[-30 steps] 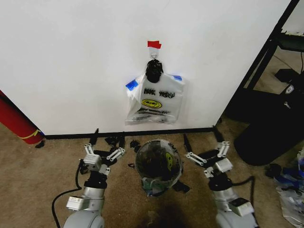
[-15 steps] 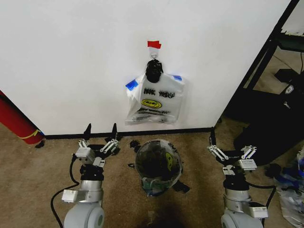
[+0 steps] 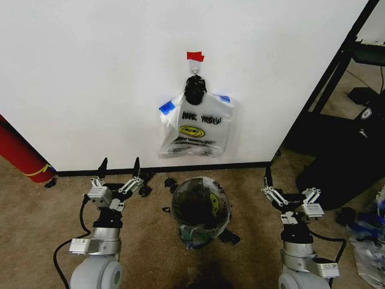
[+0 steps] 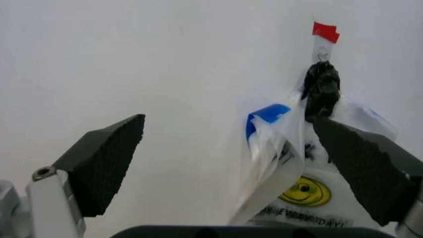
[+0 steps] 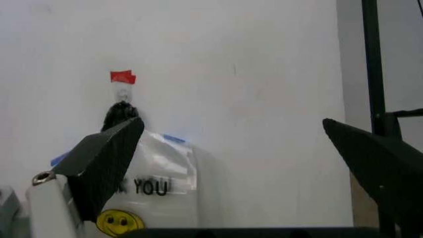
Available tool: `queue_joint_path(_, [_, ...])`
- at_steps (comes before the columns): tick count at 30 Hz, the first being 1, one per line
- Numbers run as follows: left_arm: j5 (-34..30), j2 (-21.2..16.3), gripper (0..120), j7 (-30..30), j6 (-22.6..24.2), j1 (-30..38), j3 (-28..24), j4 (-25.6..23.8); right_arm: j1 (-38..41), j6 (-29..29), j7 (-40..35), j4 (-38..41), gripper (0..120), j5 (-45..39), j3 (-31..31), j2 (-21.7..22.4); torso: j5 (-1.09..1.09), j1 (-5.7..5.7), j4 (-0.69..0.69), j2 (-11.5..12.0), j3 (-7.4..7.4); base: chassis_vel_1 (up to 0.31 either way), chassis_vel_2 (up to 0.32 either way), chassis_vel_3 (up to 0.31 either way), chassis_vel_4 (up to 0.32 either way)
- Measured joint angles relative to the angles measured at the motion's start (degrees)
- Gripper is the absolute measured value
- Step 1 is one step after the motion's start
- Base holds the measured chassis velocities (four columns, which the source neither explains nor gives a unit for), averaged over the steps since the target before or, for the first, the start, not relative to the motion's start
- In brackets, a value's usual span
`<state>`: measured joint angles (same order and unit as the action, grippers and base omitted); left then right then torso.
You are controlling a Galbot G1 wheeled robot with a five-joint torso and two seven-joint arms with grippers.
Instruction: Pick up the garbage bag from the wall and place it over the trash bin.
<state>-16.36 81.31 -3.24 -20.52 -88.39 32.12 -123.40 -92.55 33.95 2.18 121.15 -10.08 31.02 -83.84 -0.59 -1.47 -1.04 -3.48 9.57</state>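
A see-through garbage bag (image 3: 212,202) with a yellow smiley is draped over the round, dark-inside trash bin (image 3: 175,208) on the carpet below the wall (image 3: 90,72). On the wall, a bundle of like bags (image 3: 195,127) hangs by a black knot from a hook under red tape (image 3: 195,56); the same bundle (image 4: 290,183) (image 5: 155,183) faces both wrist cameras. My left gripper (image 3: 120,164) stands open to the left of the bin, apart from it. To the bin's right my right gripper (image 3: 293,183) is open too. Nothing is between either pair of fingers.
A red roll (image 3: 21,153) leans at the wall's left end. A large black bulky thing (image 3: 340,171) and a black shelf frame (image 3: 328,78) stand at the right. Loose blue and clear items (image 3: 368,238) lie at the far right. Small black scraps (image 3: 170,182) lie by the baseboard.
Both arms have drawn outward from the bin, the left to the left and the right to the right. The bag over the bin and the wall bundle have not moved.
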Motion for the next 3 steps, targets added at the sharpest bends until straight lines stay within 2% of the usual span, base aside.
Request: queue_joint_path(3, [0.0,-0.1,100,0.0,0.0,-0.2,0.4,-0.2,0.2,0.0,0.5,0.1,100,0.0,-0.1,-0.3,0.0,0.0,0.0,0.0,0.0,0.0,0.0,0.0,0.0])
